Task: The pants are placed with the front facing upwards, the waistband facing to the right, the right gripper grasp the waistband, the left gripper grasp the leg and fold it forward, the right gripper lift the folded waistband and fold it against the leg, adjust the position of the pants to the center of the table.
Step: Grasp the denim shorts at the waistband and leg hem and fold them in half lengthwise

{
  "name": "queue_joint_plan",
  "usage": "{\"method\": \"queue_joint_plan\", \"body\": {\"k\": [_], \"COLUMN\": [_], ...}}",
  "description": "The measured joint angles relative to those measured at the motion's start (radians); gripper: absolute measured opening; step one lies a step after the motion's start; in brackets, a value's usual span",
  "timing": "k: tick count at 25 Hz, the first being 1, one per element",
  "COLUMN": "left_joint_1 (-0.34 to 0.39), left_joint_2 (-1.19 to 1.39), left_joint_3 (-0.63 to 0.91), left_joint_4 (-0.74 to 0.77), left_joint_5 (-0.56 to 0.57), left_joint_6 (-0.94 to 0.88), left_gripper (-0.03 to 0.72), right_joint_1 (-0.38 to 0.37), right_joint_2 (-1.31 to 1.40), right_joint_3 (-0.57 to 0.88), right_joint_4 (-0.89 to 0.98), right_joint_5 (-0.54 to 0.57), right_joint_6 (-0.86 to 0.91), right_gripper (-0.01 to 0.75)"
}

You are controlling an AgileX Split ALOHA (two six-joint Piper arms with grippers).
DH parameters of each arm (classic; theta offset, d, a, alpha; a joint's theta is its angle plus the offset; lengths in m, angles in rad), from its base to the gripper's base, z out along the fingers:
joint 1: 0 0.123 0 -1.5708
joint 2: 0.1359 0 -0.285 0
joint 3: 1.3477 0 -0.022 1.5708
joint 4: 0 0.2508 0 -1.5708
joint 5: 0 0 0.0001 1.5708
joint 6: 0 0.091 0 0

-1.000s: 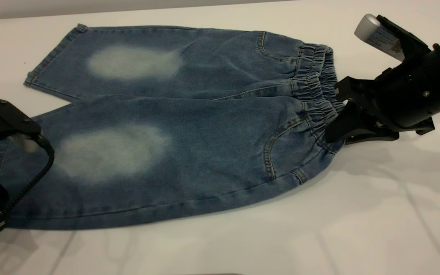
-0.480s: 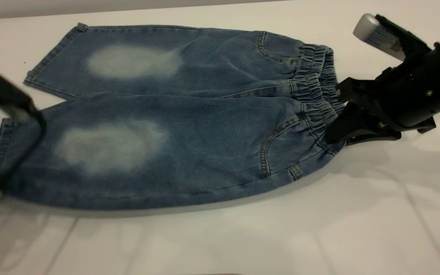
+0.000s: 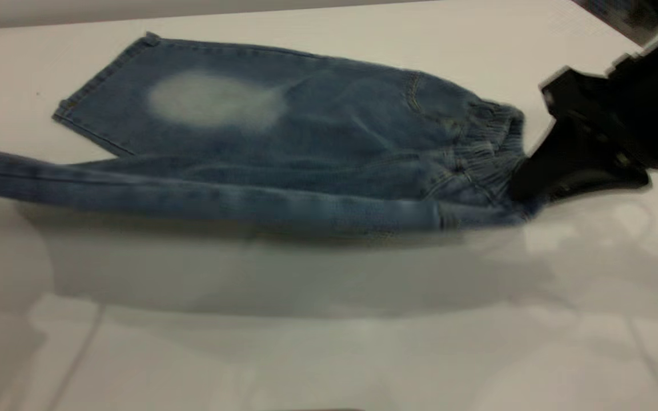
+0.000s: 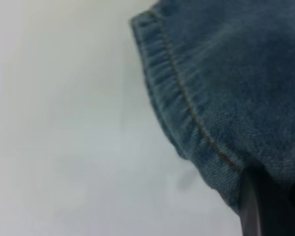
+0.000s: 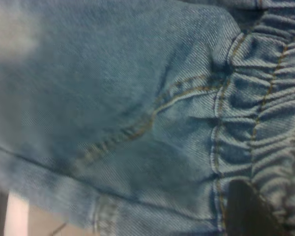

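Exterior view: the table [image 3: 329, 354] carries the pants [image 3: 283, 137] along its far edge, waistband toward the right edge. The far leg lies flat on the surface; the near leg is raised clear, its side seam showing as a long band with a broad shadow beneath, which reads as the forward fold of the leg in progress. The waistband [image 3: 489, 148] is bunched at the right, where the right gripper [image 3: 540, 180] has its jaws closed on the gathered elastic, apparently anchoring that end and lifting it with the leg. The right wrist view confirms a dark finger [image 5: 248, 211] pressed on the ruched band. The left gripper [image 4: 265, 209] is out of the exterior view past the table's left edge; its wrist view shows it clamped on the leg hem, holding the cuff aloft. Judgement: the first fold is underway and incomplete.
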Motion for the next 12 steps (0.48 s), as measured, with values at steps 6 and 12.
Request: {"method": "queue_joint_plan", "body": {"k": [6,12], "left_joint_1": [-0.001,-0.001], "left_joint_2": [-0.124,-0.029], "left_joint_3": [0.004,-0.028], "left_joint_4": [0.078,0.310], "left_joint_5": [0.045,-0.070], "left_joint_6": [-0.040,-0.301], "left_gripper": [0.029,0.029], "right_joint_1": [0.003,0.003], "right_joint_2": [-0.088,-0.092], "right_joint_3": [0.091,0.091], "right_joint_4": [0.009,0.148], "right_joint_5": [0.043,0.054], "right_joint_6": [0.056,0.084], "right_gripper": [0.073,0.073]}}
